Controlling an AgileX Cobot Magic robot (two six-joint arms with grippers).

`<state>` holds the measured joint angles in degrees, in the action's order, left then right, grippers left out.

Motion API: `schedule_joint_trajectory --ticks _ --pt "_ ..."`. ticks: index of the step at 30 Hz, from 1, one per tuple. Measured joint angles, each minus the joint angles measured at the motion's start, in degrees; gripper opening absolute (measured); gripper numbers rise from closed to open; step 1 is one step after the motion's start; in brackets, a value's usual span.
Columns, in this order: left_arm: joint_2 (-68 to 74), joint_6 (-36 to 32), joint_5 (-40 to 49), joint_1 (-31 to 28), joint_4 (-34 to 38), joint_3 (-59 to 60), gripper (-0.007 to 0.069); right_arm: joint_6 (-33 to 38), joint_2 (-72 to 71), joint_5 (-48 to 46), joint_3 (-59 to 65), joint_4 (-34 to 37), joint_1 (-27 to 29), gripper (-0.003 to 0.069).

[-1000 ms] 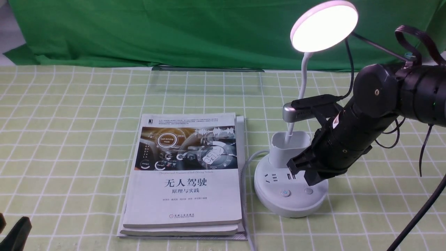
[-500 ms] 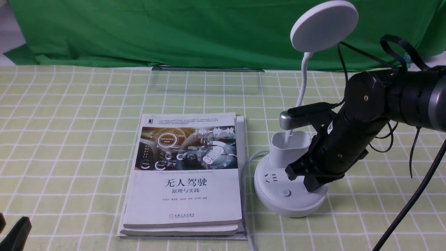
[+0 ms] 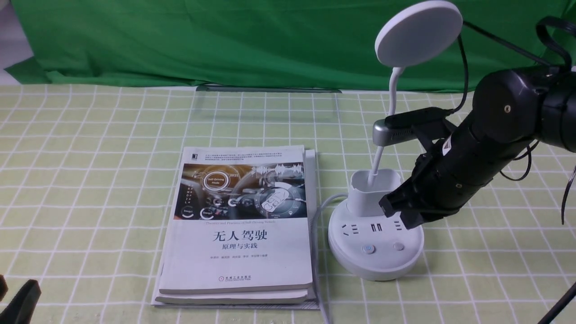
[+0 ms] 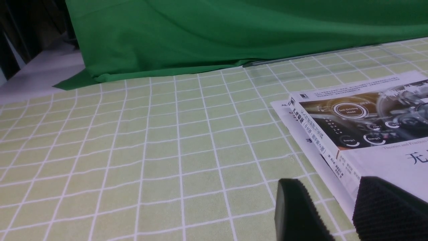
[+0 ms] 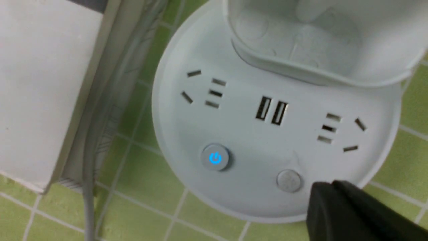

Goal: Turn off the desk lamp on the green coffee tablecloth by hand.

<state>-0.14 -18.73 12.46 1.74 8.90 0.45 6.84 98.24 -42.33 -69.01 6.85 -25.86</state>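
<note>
The white desk lamp stands on the green coffee tablecloth (image 3: 90,180) at the right. Its disc head (image 3: 418,32) is dark, and its round base (image 3: 375,252) shows a blue-lit power button (image 3: 368,248) and a plain grey button (image 3: 398,246). My right gripper (image 3: 398,215) is shut and empty and hovers just above the base, beside the pen cup (image 3: 373,191). In the right wrist view its closed tips (image 5: 326,190) sit next to the grey button (image 5: 288,180), apart from it. My left gripper (image 4: 337,214) is open and empty, low over the cloth at the near left corner (image 3: 20,301).
A stack of books (image 3: 238,225) lies left of the lamp base, and its far left corner shows beyond my left fingers (image 4: 334,147). The lamp's grey cord (image 3: 317,252) runs between books and base. The dark green backdrop (image 3: 225,40) hangs behind.
The lamp head went from lit to dark. My right gripper dipped onto the grey button, then rose up and to the right, clear of the base. The left gripper has not moved.
</note>
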Motion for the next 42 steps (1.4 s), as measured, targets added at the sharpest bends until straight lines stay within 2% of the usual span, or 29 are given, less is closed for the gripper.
schedule_joint_trajectory --ticks 6,15,22,27,32,37,42 --pt "0.0 0.0 0.0 0.0 0.0 0.0 0.0242 -0.37 -8.07 -0.17 5.54 -0.12 -0.04 0.0043" --pt "0.0 0.0 0.0 0.0 0.0 0.0 0.0242 -0.45 -31.03 -2.8 19.28 -0.14 -0.04 0.0046" --pt "0.0 0.0 0.0 0.0 0.0 0.0 0.0242 -0.59 -41.85 -2.03 20.93 -0.18 -0.22 0.0055" --pt "0.0 0.0 0.0 0.0 0.0 0.0 0.0242 -0.59 -46.8 2.35 20.93 -0.18 -0.22 0.0066" --pt "0.0 0.0 0.0 0.0 0.0 0.0 0.0242 -0.2 -50.42 5.01 22.74 -1.07 -0.22 0.0041" --pt "0.0 0.0 0.0 0.0 0.0 0.0 0.0242 0.17 -61.4 11.8 34.4 -1.71 5.93 0.0041" --pt "0.0 0.0 0.0 0.0 0.0 0.0 0.0242 0.27 -77.8 24.06 52.93 -2.32 14.55 0.0041"
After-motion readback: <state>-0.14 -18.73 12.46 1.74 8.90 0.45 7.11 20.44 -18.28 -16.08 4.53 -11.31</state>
